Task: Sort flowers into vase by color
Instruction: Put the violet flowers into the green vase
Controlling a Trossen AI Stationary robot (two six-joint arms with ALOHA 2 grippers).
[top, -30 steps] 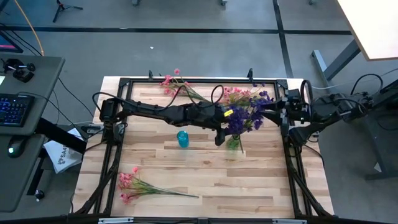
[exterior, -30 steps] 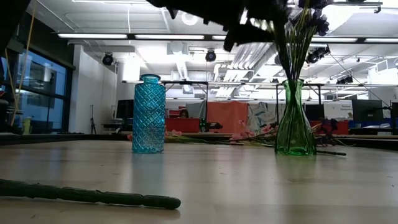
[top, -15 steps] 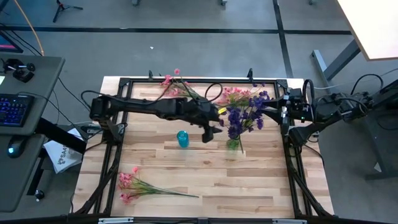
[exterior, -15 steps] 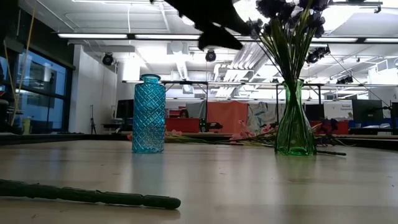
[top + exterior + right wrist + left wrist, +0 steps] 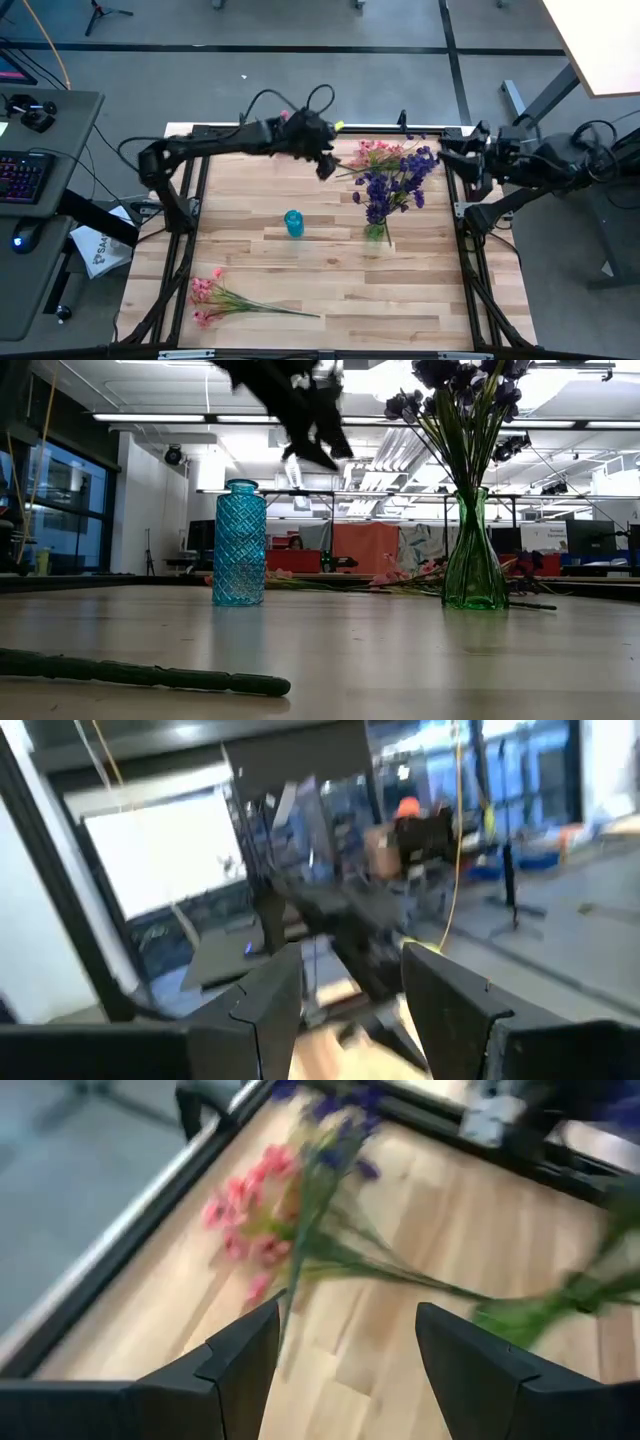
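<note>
Step in hand, as judged: fetching the next sprig from the far-edge pile. Left gripper [image 5: 326,166] hovers empty beside the pink sprigs [image 5: 378,153], fingers spread; it should close low on one thin green stem, away from the tangled purple ones. Right gripper [image 5: 450,158] waits at the table's right edge, parted, holding nothing.

Flowers: purple bunch [image 5: 392,186] upright in green vase [image 5: 473,565]; blue vase [image 5: 293,222] empty; another pink bunch [image 5: 212,295] lies at the near-left.
</note>
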